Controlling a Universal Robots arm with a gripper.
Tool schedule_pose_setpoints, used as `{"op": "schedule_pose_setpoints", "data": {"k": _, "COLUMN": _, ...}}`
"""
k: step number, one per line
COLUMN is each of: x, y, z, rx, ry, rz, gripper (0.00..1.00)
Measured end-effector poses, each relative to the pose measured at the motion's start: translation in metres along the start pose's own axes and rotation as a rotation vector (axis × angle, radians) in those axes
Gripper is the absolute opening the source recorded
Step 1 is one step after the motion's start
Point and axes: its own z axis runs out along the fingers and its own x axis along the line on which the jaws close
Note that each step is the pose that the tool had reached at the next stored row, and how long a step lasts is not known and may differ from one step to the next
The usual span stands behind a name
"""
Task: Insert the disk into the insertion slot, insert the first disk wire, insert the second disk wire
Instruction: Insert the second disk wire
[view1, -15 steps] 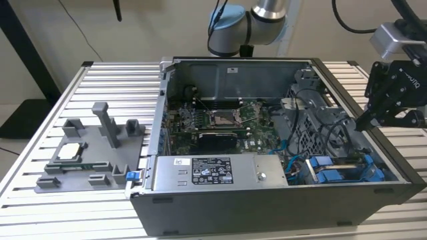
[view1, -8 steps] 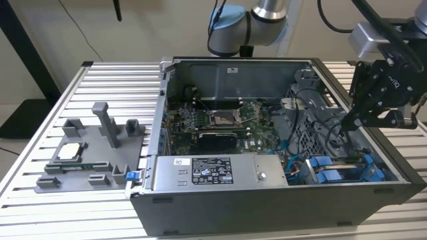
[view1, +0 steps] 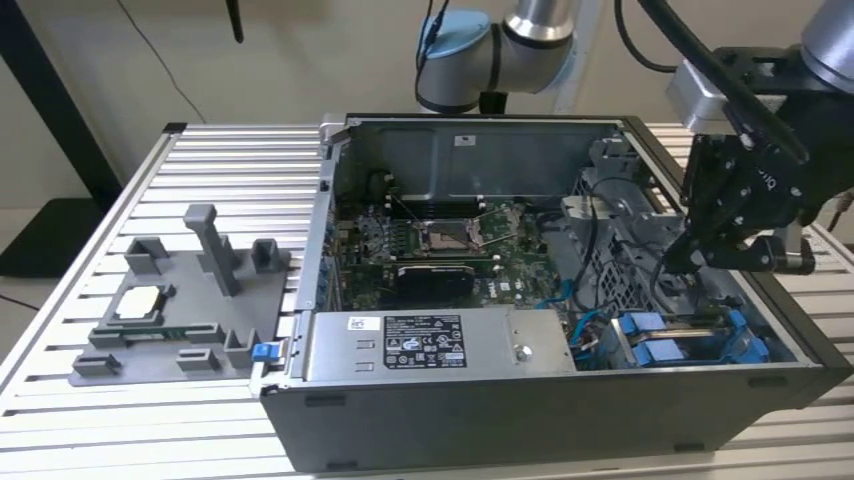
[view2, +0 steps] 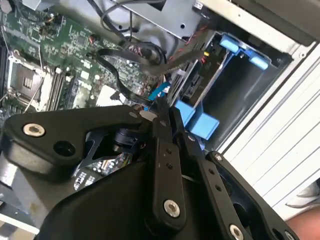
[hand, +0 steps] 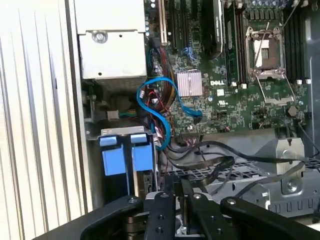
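The disk (view2: 196, 85) lies in the insertion slot (view2: 240, 95) at the case's front corner, on the exterior view's right. Its blue carrier (view1: 663, 352) frames it, and the blue tabs (hand: 125, 157) face the case interior. My gripper (view1: 681, 262) hangs over the case just behind that slot. In both wrist views its fingers (view2: 161, 106) are pressed together, with the tips beside a blue wire (view2: 159, 91). Whether they pinch the wire is hidden. That blue wire (hand: 159, 112) loops from the mainboard toward the disk, alongside black flat wires (hand: 210, 162).
A grey box with a white sticker (view1: 427, 345) fills the case's front. The mainboard (view1: 441, 235) lies in the middle, and a silver perforated cage (hand: 235, 172) is beside the gripper. A grey parts fixture (view1: 187, 310) stands on the slatted table (view1: 80, 270) at the exterior view's left.
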Motion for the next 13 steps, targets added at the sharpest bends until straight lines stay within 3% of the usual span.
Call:
{"op": "schedule_pose_setpoints", "data": {"k": 6, "x": 0.0012, "y": 0.0007, "z": 0.0002, "rx": 0.0027, "ry": 0.001, "rz": -0.002, "gripper": 0.0}}
{"op": "schedule_pose_setpoints", "data": {"k": 11, "x": 0.0021, "y": 0.0071, "z": 0.0018, "rx": 0.0291, "ry": 0.0115, "rz": -0.01, "gripper": 0.0}}
{"op": "schedule_pose_setpoints", "data": {"k": 13, "x": 0.0023, "y": 0.0089, "z": 0.0023, "rx": 0.0459, "ry": 0.0148, "rz": -0.014, "gripper": 0.0}}
